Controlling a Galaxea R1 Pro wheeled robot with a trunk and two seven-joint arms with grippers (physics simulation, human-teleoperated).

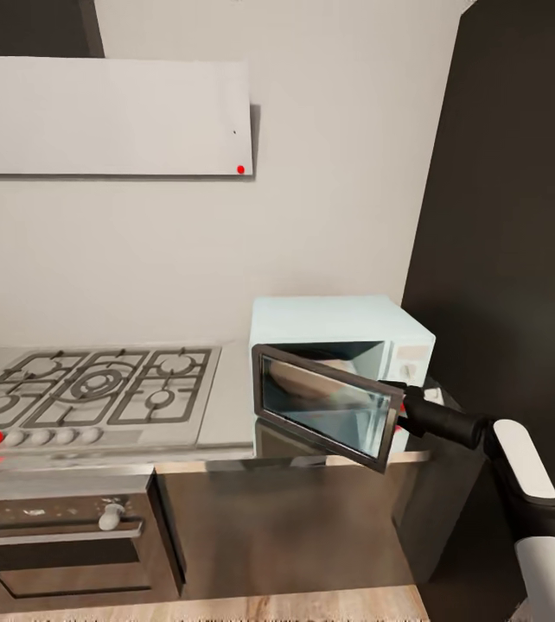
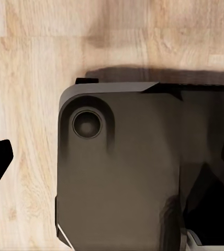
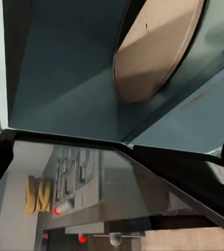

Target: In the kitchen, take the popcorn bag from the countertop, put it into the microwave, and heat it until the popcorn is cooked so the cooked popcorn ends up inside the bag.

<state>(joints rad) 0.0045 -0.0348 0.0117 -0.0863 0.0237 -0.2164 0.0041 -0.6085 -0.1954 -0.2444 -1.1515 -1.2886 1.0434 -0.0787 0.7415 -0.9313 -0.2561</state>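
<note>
Swinging beside the microwave (image 1: 347,333), its door (image 1: 325,404) half open, we see our right gripper (image 1: 401,406) (fingers spread) at the door's edge.

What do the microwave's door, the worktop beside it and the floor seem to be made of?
The microwave door looks like dark glass in a dark frame: the kitchen shows through it. The countertop looks like brushed steel, grey and shiny, with soft reflections. The floor looks like pale wood, with grain and plank seams. These are simulator renders, so this rests on looks alone.
</note>
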